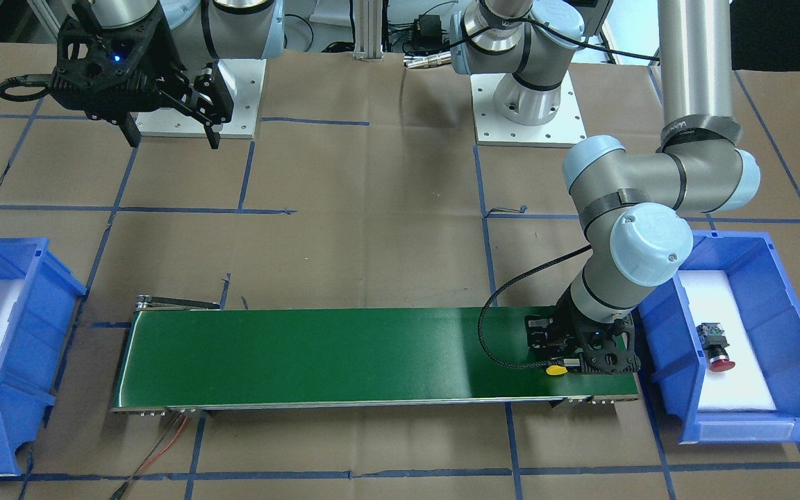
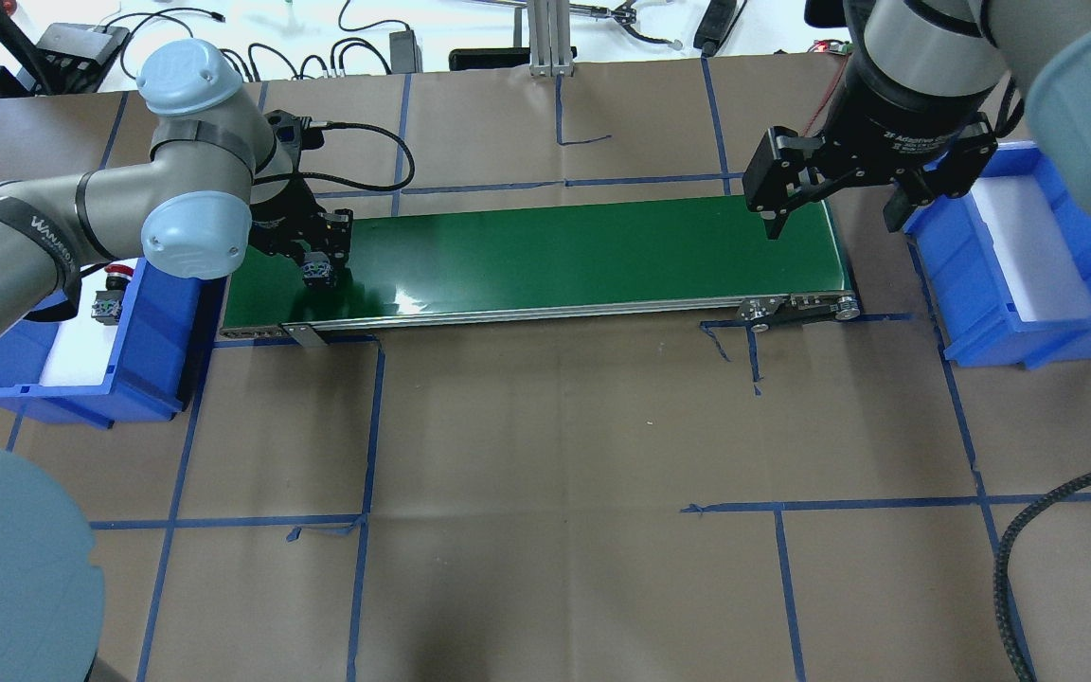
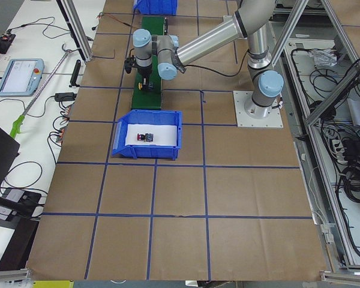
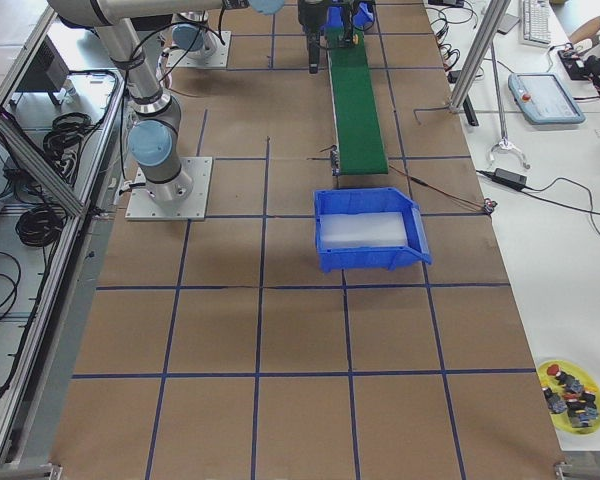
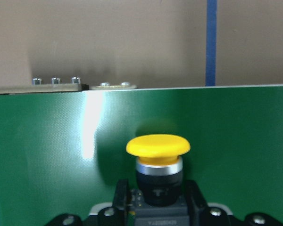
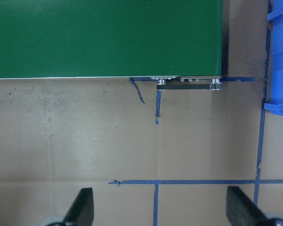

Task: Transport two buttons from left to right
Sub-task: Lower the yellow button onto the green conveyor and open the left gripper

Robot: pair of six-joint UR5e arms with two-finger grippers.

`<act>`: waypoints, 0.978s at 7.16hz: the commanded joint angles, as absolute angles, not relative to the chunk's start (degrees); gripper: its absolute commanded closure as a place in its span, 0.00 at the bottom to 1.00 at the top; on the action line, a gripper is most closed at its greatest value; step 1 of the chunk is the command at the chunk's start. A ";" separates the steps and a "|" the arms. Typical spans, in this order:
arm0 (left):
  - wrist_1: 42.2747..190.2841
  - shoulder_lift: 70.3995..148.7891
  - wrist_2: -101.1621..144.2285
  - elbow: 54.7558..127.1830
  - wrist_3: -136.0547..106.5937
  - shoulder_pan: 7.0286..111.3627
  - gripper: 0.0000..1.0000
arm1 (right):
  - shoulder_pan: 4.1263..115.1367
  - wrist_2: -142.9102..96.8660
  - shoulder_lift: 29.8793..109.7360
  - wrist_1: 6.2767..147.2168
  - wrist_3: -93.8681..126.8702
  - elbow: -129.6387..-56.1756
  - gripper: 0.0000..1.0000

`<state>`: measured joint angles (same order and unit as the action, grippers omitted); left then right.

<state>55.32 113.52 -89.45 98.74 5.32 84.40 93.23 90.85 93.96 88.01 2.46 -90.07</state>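
The yellow button (image 5: 158, 146) stands between my left gripper's fingers (image 5: 120, 195) at the left end of the green conveyor belt (image 2: 555, 251). Its cap also shows in the front view (image 1: 555, 371). My left gripper (image 1: 570, 357) is opening around its dark body, low over the belt. The red button (image 1: 716, 345) lies on white foam in the left blue bin (image 1: 782, 298); the left side view shows it too (image 3: 146, 137). My right gripper (image 2: 834, 223) is open and empty, raised near the belt's right end.
The right blue bin (image 2: 1076, 275) with a white foam liner stands beyond the belt's right end. The belt's roller bracket (image 2: 796, 308) sticks out at that end. Brown paper with blue tape lines (image 2: 555, 426) covers the table.
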 commanded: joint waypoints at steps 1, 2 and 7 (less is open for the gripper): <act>55.72 112.33 -89.47 97.39 5.18 84.29 0.01 | 93.25 90.79 93.96 87.98 2.46 -90.00 0.00; 56.42 111.11 -89.56 96.60 5.36 84.11 0.01 | 93.25 90.79 93.96 88.33 2.46 -89.91 0.00; 79.79 102.13 -89.47 86.75 6.24 83.94 0.01 | 93.25 90.70 93.87 88.51 2.46 -89.73 0.00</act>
